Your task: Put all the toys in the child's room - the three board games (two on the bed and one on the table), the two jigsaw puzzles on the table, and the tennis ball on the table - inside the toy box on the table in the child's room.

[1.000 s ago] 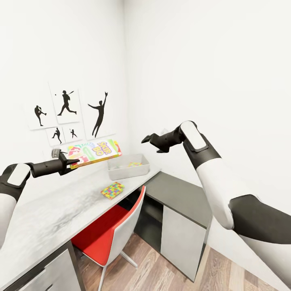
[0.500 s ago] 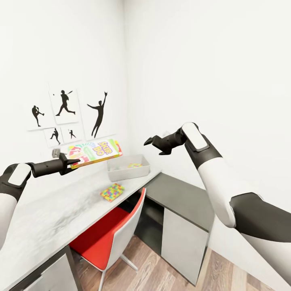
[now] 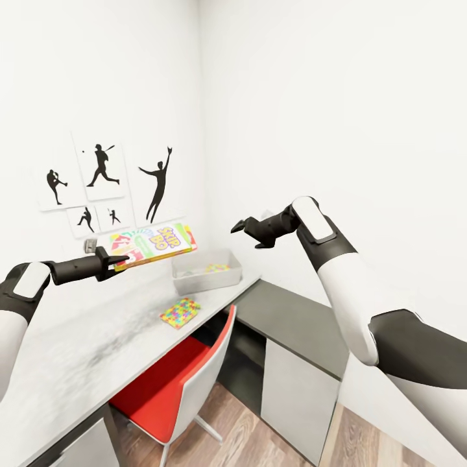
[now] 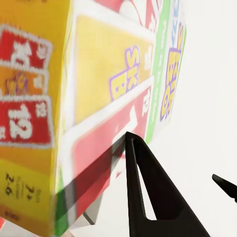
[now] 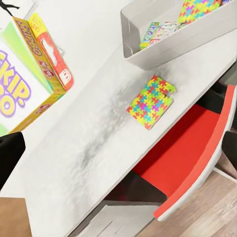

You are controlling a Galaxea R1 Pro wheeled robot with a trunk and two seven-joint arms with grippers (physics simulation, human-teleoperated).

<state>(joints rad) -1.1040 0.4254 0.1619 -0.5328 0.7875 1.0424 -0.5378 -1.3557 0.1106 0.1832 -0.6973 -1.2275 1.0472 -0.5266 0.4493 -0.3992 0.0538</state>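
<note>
Glossy printed card covers the Skip-Bo box (image 3: 152,243); the table (image 3: 97,350) looks matt, faintly mottled.

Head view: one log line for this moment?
left gripper: shut on orange-green Skip-Bo game box, above desk | right gripper: open, empty | pale grey toy box: holds puzzle | multicolour jigsaw square: on desk

Skip-Bo box (image 3: 152,244) aloft above table (image 3: 84,350)

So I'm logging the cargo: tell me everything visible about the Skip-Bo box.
The Skip-Bo box is a flat rectangular printed carton, orange-yellow and green with purple lettering and red card pictures. The left claw pinches one end, holding it roughly level in the air above the table, short of the toy box.
</note>
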